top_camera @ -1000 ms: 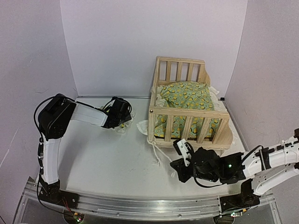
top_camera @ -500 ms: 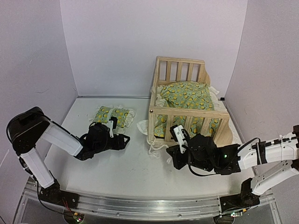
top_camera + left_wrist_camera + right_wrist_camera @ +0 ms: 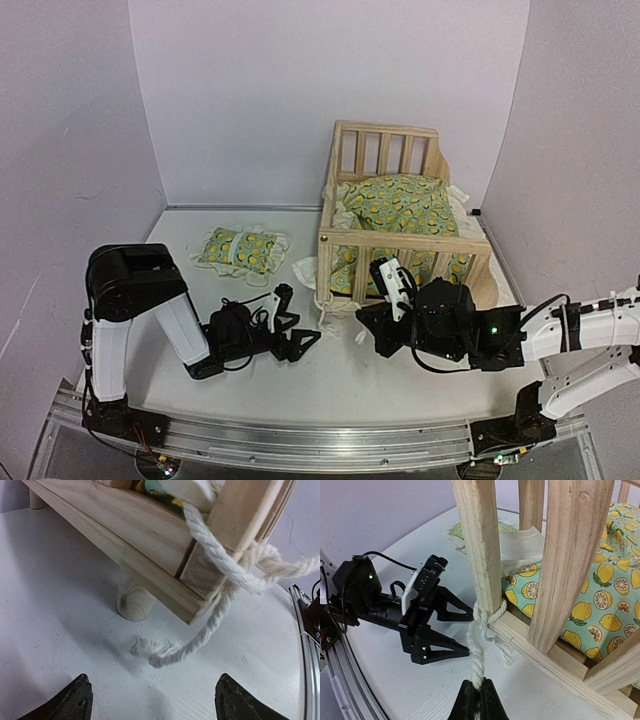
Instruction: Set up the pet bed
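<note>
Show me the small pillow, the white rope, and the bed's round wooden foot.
small pillow [image 3: 242, 250], top view, its middle
white rope [image 3: 476, 652], right wrist view, strand below the knot
round wooden foot [image 3: 135, 605], left wrist view, its side

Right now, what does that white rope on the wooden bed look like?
The rope is thick, creamy white and twisted, like cotton. It is knotted around the bottom of a corner post of the pet bed. One strand runs down into the shut right gripper, which pinches it. Another end hangs loose, its frayed tip lying on the table.
</note>
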You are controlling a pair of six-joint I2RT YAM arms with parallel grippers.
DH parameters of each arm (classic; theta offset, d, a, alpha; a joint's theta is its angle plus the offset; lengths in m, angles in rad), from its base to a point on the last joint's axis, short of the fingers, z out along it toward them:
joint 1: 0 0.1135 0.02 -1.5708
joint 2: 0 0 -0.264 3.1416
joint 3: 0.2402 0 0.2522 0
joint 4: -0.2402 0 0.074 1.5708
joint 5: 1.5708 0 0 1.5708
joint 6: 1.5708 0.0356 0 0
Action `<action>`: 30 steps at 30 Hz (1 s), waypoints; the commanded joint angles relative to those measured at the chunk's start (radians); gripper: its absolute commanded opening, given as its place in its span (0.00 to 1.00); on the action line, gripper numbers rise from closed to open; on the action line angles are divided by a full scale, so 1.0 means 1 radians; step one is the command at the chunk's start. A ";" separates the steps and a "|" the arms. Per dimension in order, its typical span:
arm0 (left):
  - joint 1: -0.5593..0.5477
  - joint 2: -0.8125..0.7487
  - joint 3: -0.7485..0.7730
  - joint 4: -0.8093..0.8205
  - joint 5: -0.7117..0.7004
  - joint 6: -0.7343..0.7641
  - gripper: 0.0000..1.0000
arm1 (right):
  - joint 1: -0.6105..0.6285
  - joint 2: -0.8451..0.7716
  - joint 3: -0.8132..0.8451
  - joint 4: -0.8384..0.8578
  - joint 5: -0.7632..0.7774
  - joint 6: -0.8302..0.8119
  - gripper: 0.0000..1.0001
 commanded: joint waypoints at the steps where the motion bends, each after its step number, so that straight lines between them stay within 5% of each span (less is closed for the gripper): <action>1: -0.010 0.084 0.113 0.228 -0.006 0.027 0.84 | -0.002 -0.011 0.039 0.038 -0.028 -0.002 0.00; 5: -0.010 0.139 0.192 0.236 0.022 0.025 0.79 | -0.002 0.002 0.050 0.039 -0.048 -0.005 0.00; 9: -0.008 0.170 0.211 0.233 0.038 0.012 0.45 | -0.002 -0.002 0.051 0.038 -0.044 -0.008 0.00; 20: 0.014 0.033 -0.010 0.188 -0.108 0.032 0.01 | -0.002 -0.015 0.026 -0.012 0.009 0.007 0.00; 30: 0.130 -0.125 -0.042 -0.188 -0.349 -0.176 0.00 | -0.021 -0.007 -0.005 -0.234 0.374 0.302 0.00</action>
